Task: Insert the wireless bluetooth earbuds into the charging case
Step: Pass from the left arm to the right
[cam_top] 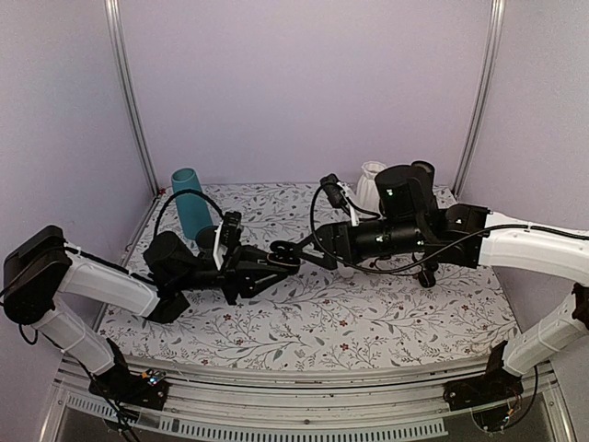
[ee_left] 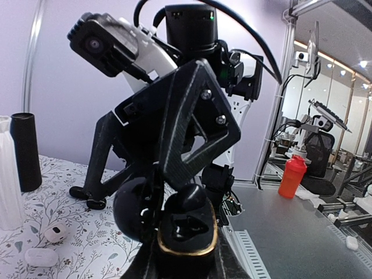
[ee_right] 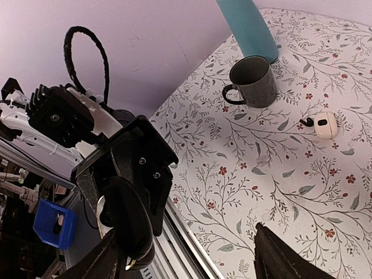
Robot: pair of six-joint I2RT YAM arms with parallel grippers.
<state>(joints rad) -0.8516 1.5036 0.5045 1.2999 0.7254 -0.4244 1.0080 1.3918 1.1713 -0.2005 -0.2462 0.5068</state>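
Observation:
My left gripper is shut on the charging case, a glossy black pebble with a gold rim, held in the air above the table's middle. Its lid hangs open toward the back. A glossy black rounded earbud rests at the far end of the case's tray; the nearer socket looks dark and hollow. My right gripper meets the case from the right with its jaws wide apart. One of its fingers hangs right above the earbud. In the right wrist view the case's lid lies by the left finger.
At the back left stand a teal tumbler and a grey mug. A white case with a small black piece beside it lies on the floral cloth. A white vase and a black cylinder stand at the back right.

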